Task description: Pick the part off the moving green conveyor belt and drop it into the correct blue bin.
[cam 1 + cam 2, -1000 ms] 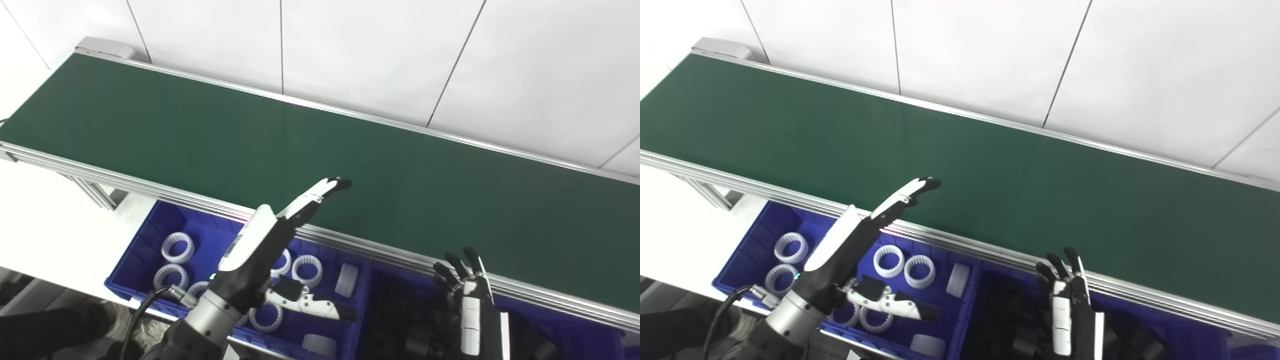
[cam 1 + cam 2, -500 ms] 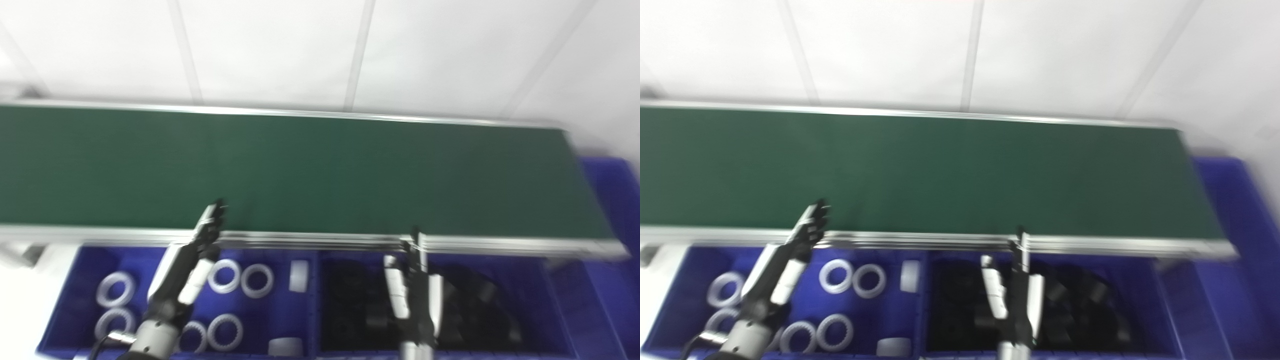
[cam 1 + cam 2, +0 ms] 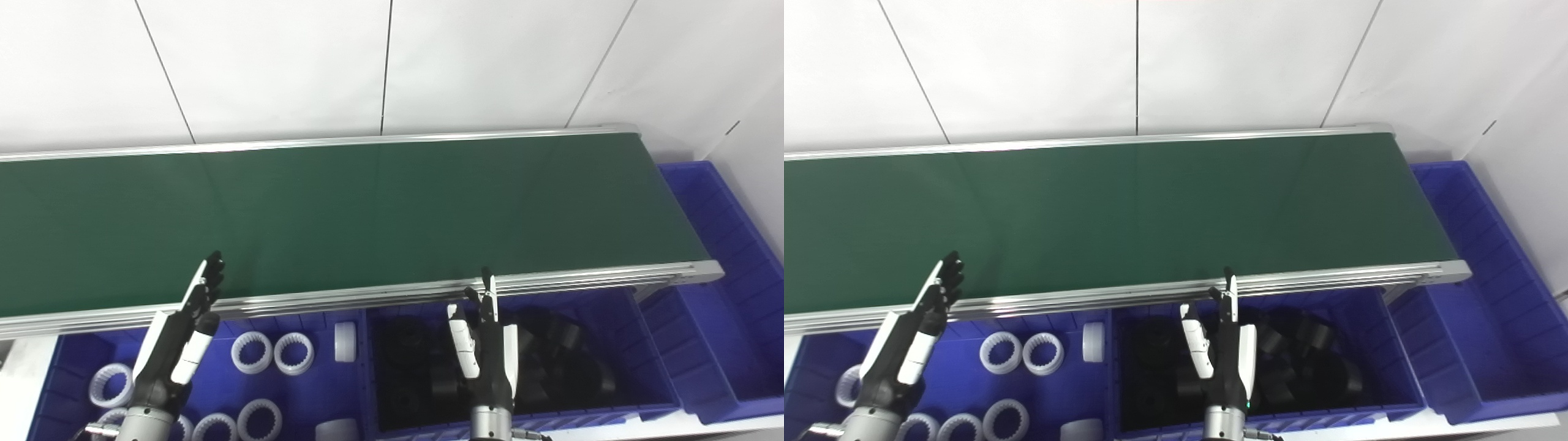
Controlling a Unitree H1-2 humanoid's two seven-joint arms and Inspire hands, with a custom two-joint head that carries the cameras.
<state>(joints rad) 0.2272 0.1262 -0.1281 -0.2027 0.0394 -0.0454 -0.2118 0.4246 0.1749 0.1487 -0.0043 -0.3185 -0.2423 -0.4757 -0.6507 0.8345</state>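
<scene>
The green conveyor belt (image 3: pixel 367 208) runs across the picture and carries no part that I can see. My left hand (image 3: pixel 180 340) is open, its fingers stretched up over the belt's near rail, above the blue bin (image 3: pixel 318 392) of white ring parts (image 3: pixel 251 352). My right hand (image 3: pixel 487 349) is open and upright, holding nothing, over the blue bin (image 3: pixel 649 373) of black parts (image 3: pixel 576 367).
A third blue bin (image 3: pixel 723 288) sits at the belt's right end, with nothing visible in it. The aluminium rail (image 3: pixel 551 282) edges the belt's near side. A white wall rises behind the belt.
The camera has swung right, so the belt's right end and the end bin now show. My left hand has drawn back from over the belt to its near rail. The right hand stays open.
</scene>
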